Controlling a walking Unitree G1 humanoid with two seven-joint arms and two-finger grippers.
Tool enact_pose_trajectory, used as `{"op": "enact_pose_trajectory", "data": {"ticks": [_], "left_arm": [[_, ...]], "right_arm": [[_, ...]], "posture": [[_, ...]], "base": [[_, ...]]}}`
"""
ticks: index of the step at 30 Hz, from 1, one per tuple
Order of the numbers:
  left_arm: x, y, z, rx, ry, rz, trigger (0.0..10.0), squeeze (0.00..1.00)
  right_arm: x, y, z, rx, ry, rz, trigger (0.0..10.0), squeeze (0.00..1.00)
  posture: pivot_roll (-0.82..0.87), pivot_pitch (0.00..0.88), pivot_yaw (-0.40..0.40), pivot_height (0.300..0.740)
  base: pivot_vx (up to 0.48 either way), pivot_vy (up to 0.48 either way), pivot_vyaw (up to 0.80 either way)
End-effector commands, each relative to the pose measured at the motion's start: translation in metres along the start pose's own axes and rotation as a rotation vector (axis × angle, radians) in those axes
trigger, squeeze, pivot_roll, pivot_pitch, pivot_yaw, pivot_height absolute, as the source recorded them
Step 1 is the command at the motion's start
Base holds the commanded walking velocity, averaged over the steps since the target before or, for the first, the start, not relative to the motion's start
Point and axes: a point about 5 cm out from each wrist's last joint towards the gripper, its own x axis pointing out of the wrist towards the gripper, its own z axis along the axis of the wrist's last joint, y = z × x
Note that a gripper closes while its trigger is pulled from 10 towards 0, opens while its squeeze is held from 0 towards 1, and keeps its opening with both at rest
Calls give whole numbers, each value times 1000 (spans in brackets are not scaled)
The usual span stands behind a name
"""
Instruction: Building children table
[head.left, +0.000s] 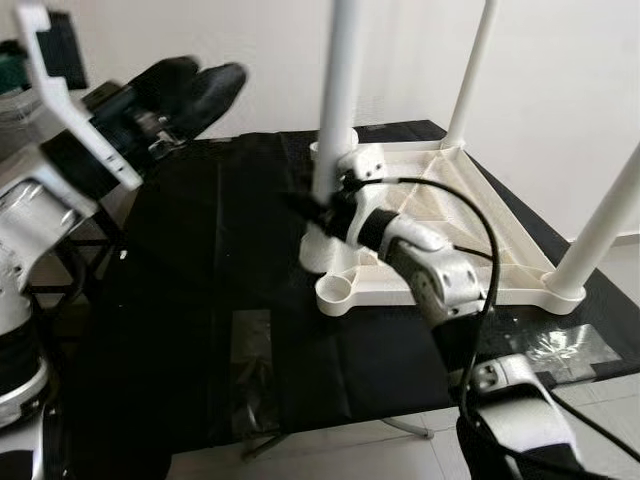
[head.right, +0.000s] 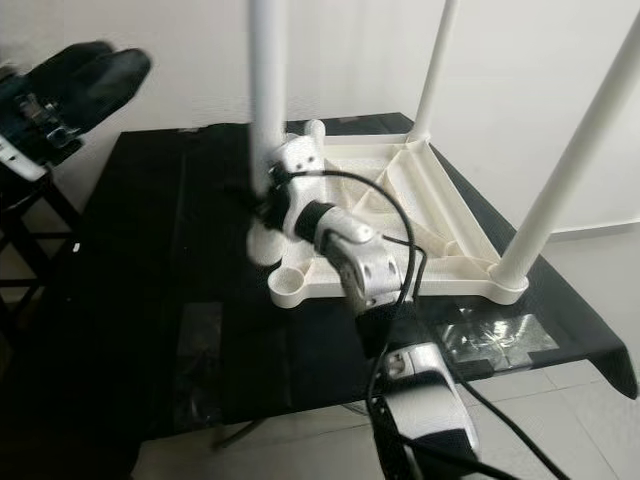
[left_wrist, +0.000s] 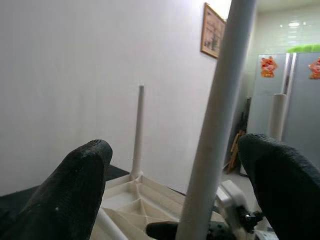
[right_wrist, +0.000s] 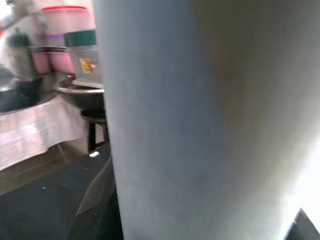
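Observation:
A white children's table top (head.left: 470, 230) lies upside down on a black-covered table (head.left: 200, 300). Two white legs stand up from it: a back leg (head.left: 472, 75) and a right leg (head.left: 605, 220). The front corner socket (head.left: 340, 290) holds no leg. My right gripper (head.left: 320, 207) is shut on a third, loose leg just above its base; that leg (right_wrist: 200, 120) looms close in the right wrist view beside one black finger (right_wrist: 95, 210). My left gripper (head.left: 190, 85) is raised at the upper left, open and clear of the legs, with its fingers (left_wrist: 75, 190) apart.
The right arm's black cable (head.left: 480, 230) arcs over the table top. Grey tape patches (head.left: 250, 340) mark the black cloth near its front edge. A dark rack (head.right: 30, 220) stands left of the table. A fridge (left_wrist: 290, 100) and stacked containers (right_wrist: 65, 40) lie farther off.

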Motion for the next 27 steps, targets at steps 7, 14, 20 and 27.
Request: {"op": "enact_pose_trajectory", "data": {"ticks": [7,14,20,27], "left_arm": [[-42,11,-50,41,66,381,10000,0],[-70,-5,-110,-23,207,531,10000,0],[-100,-24,-146,57,375,688,10000,0],[-114,-43,-148,122,416,740,10000,0]], "right_arm": [[-5,3,3,-45,-1,72,10000,0],[-11,11,3,-60,-6,177,10000,0],[-25,7,-3,-36,27,388,10000,0],[-26,-2,15,-40,-26,513,10000,0]], "posture": [[43,40,-20,740],[41,79,-21,740],[51,155,-26,740],[70,237,-18,740]], "base": [[0,0,0],[0,0,0],[0,0,0],[0,0,0]]}}
